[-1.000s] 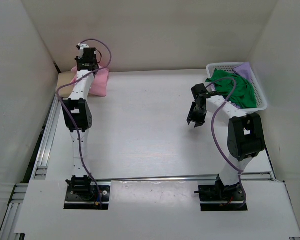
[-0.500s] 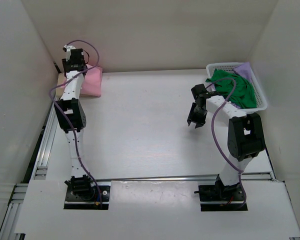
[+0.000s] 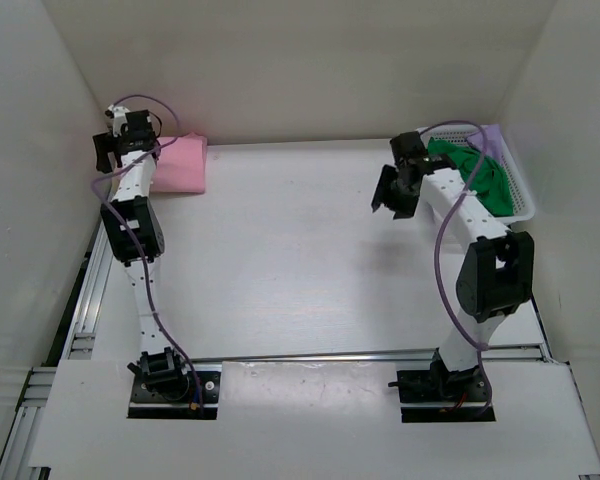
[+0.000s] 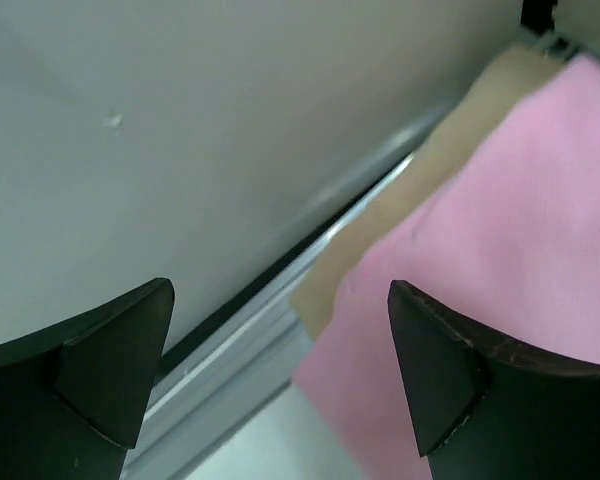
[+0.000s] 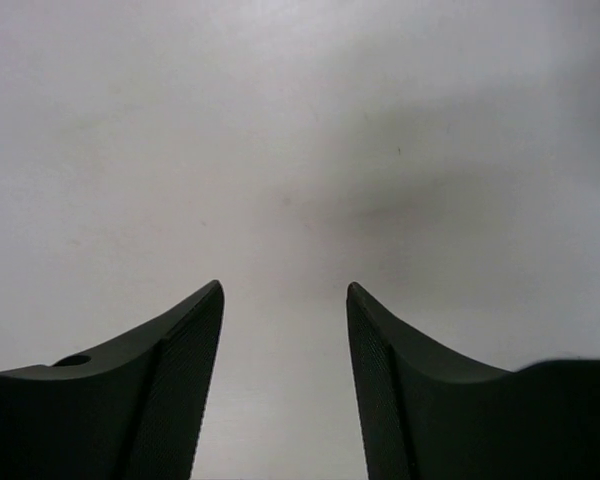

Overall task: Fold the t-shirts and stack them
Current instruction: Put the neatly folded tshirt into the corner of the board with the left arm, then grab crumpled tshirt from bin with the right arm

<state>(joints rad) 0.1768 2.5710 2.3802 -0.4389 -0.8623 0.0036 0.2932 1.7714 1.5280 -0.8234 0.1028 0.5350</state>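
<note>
The pink t-shirt (image 3: 180,165) is laid on the tan t-shirt (image 4: 460,150) at the far-left corner of the bench (image 3: 300,260). The green t-shirt (image 3: 477,178) and purple t-shirt (image 3: 496,134) are held in the basket (image 3: 521,211) at the far-right corner. The left hand (image 4: 277,300) and right hand (image 5: 283,290) are spread wide, empty.

left gripper (image 3: 104,152) swinging off the pink t-shirt (image 3: 180,165) toward the side away from the basket (image 3: 525,203), its jaws springing wide apart, right gripper (image 3: 390,200) drawing up close beside the basket, its jaws spreading wider
</note>
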